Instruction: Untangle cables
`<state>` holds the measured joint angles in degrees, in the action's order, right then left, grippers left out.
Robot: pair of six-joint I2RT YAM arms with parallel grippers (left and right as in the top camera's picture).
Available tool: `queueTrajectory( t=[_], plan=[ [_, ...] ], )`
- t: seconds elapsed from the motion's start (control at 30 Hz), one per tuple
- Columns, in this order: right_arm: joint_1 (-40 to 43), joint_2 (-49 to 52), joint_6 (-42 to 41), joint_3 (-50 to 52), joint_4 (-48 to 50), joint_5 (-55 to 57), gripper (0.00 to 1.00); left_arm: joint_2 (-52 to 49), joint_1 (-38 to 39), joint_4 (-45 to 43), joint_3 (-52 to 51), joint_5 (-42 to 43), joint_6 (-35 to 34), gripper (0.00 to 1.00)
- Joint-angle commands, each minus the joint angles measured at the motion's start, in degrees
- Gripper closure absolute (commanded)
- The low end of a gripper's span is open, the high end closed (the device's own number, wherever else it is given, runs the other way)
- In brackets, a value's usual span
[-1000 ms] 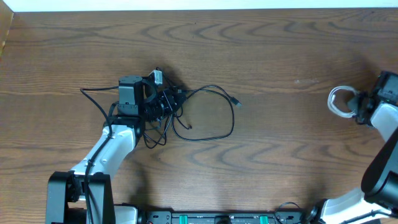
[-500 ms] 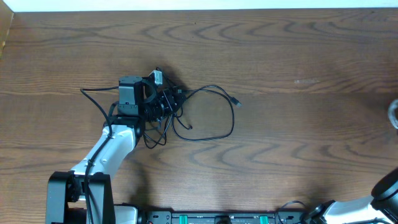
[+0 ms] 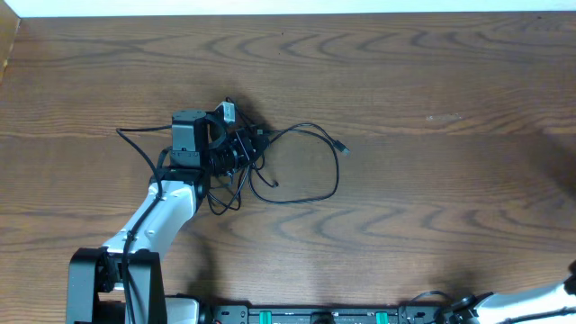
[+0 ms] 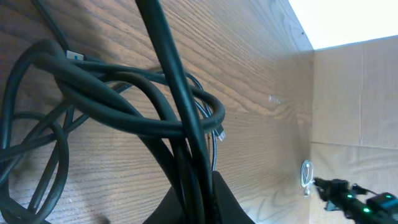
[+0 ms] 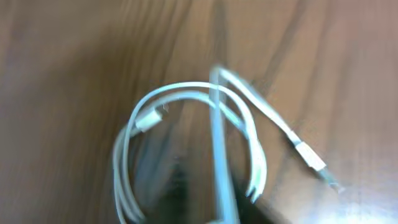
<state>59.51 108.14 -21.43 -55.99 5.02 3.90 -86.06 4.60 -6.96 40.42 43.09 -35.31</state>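
Cable tangle [image 3: 250,173] on table [image 3: 432,180], left of centre

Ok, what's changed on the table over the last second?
The right gripper carried the white cable off to the right, out of the overhead view; whether its jaws have let go is unclear. The left gripper stayed clamped on the black cables, and that tangle has not shifted.

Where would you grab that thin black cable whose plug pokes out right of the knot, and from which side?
Take the thin black cable near its free plug end, coming straight down from above on the right. There it lies flat on the wooden table, apart from the black cable tangle that the left gripper pinches.
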Motion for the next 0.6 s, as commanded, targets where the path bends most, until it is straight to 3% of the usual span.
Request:
queueTrajectory(
  t=[0.0, 0.07, 0.3, 0.47, 0.57],
  plan=[
    [-0.33, 2.14, 1.27, -0.22, 0.00, -5.92, 0.48, 0.37, 0.11, 0.33, 0.59, -0.72, -0.74, 0.92],
    [-0.96, 1.99, -1.75, -0.39, -0.04, -6.82, 0.41, 0.37, 0.11, 0.33, 0.59, -0.72, -0.74, 0.92],
    [-3.91, 1.86, -3.78, -6.27, -3.80, -16.98, 0.40, 0.37, 0.11, 0.33, 0.59, -0.74, -0.74, 0.92],
    [-6.36, 1.86, 1.36, -8.61, -9.35, -16.70, 0.41, 0.37, 0.11, 0.35, 0.59, -0.74, -0.72, 0.92],
    [-7.65, 1.92, 1.97, -8.50, -12.59, -10.38, 0.41, 0.37, 0.11, 0.35, 0.59, -0.74, -0.72, 0.91]
  ],
)
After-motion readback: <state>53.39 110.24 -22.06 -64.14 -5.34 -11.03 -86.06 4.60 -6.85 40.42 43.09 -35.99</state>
